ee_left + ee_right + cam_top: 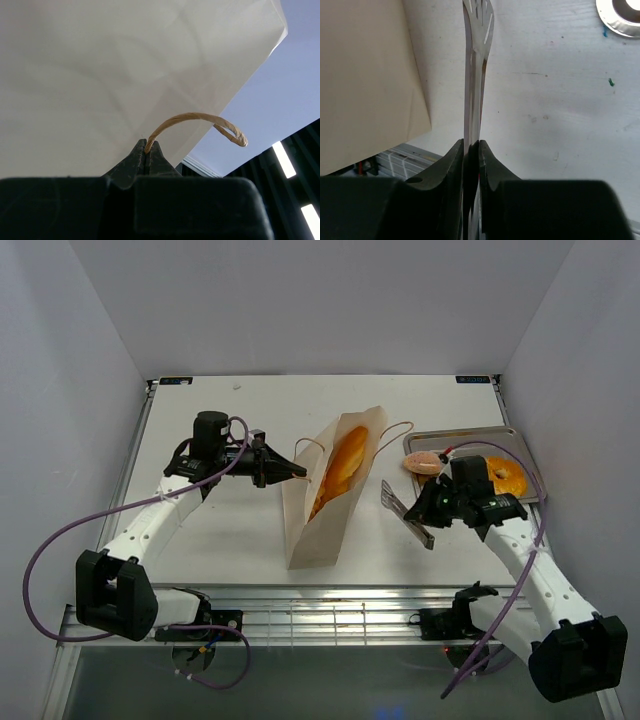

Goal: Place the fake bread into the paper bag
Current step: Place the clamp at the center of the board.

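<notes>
As left arm [250, 460] pinches handle [192, 116], right [470, 502], seemingly bent, clamps tongs [476, 60].

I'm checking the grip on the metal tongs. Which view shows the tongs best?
The right wrist view: the tongs run up the frame's middle, clamped in the right gripper, slotted tip clear. The top external view shows them small, right of the paper bag. The left wrist view misses them.

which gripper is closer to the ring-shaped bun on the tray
Right. The right gripper, shut on the tongs, sits close beside the ring-shaped bun at the tray. The left gripper pinches the cord handle, with the paper bag between it and the bun.
</notes>
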Controlling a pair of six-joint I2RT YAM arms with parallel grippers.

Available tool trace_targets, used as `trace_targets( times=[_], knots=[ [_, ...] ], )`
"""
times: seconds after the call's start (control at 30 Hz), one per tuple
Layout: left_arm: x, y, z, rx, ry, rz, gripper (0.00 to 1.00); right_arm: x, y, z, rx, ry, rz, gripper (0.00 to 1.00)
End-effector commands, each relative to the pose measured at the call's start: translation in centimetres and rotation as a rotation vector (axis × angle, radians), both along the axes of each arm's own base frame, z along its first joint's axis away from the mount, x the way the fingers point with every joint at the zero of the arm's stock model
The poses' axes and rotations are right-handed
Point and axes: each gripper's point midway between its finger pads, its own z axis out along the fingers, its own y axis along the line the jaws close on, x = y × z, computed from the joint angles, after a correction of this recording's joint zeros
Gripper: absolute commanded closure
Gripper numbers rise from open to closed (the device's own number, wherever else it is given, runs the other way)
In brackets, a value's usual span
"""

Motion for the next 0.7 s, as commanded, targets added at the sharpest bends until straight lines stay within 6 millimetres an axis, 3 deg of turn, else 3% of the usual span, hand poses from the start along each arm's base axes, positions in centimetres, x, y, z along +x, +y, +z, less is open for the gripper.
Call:
trace_targets(
  times=[0.0, 0.17, 0.2, 0.33, 0.5, 0.67],
  knots=[
    [-0.6, 0.1, 2.4, -0.006, -0.084, 0.011, 1.00, 1.9, 1.8, -0.6, -0.088, -0.124, 0.031, 0.80],
    [-0.7, 0.2, 2.3, 0.009, -0.082, 0.019, 1.00, 1.6, 3.7, -4.5, -0.104, -0.147, 0.025, 0.76],
    [-0.8, 0.3, 2.3, 0.012, -0.078, 0.021, 1.00, 1.2, 3.3, -6.3, -0.139, -0.129, 0.016, 0.76],
    [-0.9, 0.4, 2.4, 0.028, -0.079, 0.028, 1.00, 0.8, 2.5, -9.2, -0.228, -0.134, -0.004, 0.73],
    [-1.0, 0.5, 2.2, 0.042, -0.067, 0.036, 1.00, 0.3, 1.5, -10.5, -0.261, -0.174, -0.050, 0.68],
    [-0.8, 0.5, 2.2, 0.049, -0.080, 0.038, 1.00, 0.5, 1.0, -11.3, -0.304, -0.218, -0.064, 0.54]
  ],
)
